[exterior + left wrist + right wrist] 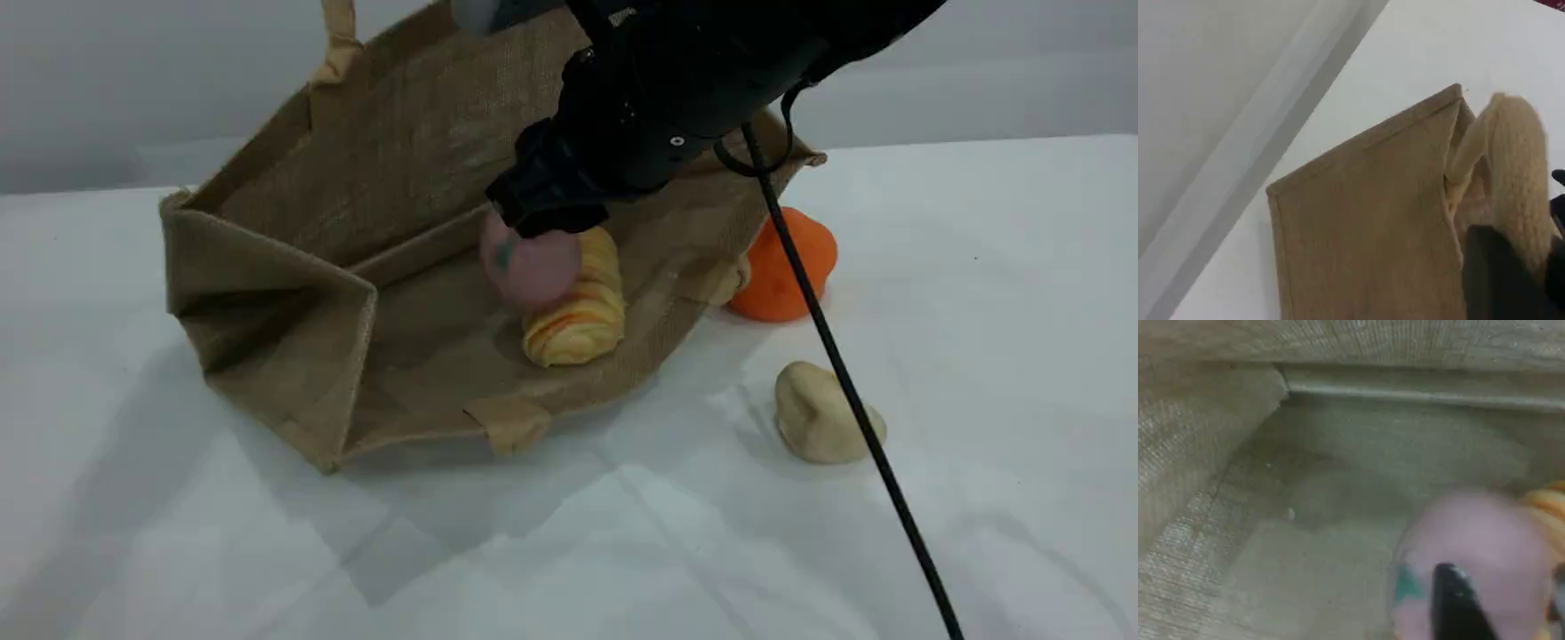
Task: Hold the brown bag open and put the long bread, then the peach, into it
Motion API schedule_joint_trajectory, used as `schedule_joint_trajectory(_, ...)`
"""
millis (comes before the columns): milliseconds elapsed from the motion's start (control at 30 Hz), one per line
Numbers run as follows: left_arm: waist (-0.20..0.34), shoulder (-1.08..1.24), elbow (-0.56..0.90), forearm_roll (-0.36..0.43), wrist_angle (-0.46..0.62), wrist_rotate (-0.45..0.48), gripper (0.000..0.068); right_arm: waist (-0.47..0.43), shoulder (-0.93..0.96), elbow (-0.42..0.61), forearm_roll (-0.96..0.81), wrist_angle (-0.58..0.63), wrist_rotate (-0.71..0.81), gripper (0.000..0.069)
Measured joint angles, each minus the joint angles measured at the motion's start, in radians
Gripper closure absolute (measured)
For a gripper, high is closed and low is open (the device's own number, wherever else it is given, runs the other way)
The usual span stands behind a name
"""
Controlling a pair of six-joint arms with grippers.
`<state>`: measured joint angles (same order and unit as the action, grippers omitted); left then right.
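The brown bag (400,169) lies on its side with its mouth toward the camera. Its upper wall is lifted by a beige handle (338,36) that runs off the top edge. In the left wrist view my left gripper (1528,233) is shut on that handle (1518,153), above the bag's outer wall (1365,227). Inside the bag lies the long bread (578,311). My right gripper (533,218) reaches into the mouth, its fingers apart. The pink peach (529,262) is blurred just below them, beside the bread. The right wrist view shows the peach (1491,547) behind a dark fingertip (1458,600).
An orange round fruit (782,267) sits just outside the bag's right edge. A pale beige lumpy piece (822,413) lies in front of it. A black cable (836,356) hangs from the right arm across both. White table (178,533) surrounds everything.
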<state>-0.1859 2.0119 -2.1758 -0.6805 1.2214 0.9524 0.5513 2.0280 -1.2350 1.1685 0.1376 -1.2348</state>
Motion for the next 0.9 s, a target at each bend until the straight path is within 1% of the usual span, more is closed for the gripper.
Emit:
schedule_joint_trajectory(33, 0.000, 0.000, 0.000, 0.000, 0.000, 0.000, 0.0586, 0.000, -0.001, 0.000, 0.007, 0.001, 0.000, 0.0349)
schedule_joint_trajectory(133, 0.000, 0.000, 0.000, 0.000, 0.000, 0.000, 0.0586, -0.001, -0.010, 0.000, 0.013, 0.003, 0.000, 0.0224)
schedule_joint_trajectory(200, 0.000, 0.000, 0.000, 0.000, 0.000, 0.000, 0.0586, -0.001, -0.020, 0.000, 0.013, 0.003, 0.000, 0.0172)
schedule_joint_trajectory(267, 0.000, 0.000, 0.000, 0.000, 0.000, 0.000, 0.0586, -0.002, -0.036, 0.000, 0.011, 0.011, 0.000, 0.0144)
schedule_joint_trajectory(467, 0.000, 0.000, 0.000, 0.000, 0.000, 0.000, 0.0586, -0.010, -0.131, 0.002, -0.030, 0.093, 0.003, 0.0133)
schedule_joint_trajectory(567, 0.000, 0.000, 0.000, 0.000, 0.000, -0.003, 0.0586, -0.041, -0.189, 0.002, -0.083, 0.152, 0.062, 0.0132)
schedule_joint_trajectory(633, 0.000, 0.000, 0.000, 0.000, 0.000, -0.003, 0.0586, -0.077, -0.224, 0.002, -0.144, 0.202, 0.135, 0.0132)
schedule_joint_trajectory(733, 0.000, 0.000, 0.000, 0.000, 0.000, -0.004, 0.0586, -0.142, -0.277, 0.002, -0.269, 0.283, 0.288, 0.0132)
schedule_joint_trajectory(900, 0.000, 0.000, 0.000, 0.000, 0.000, -0.004, 0.0586, -0.268, -0.364, 0.001, -0.567, 0.436, 0.589, 0.0132)
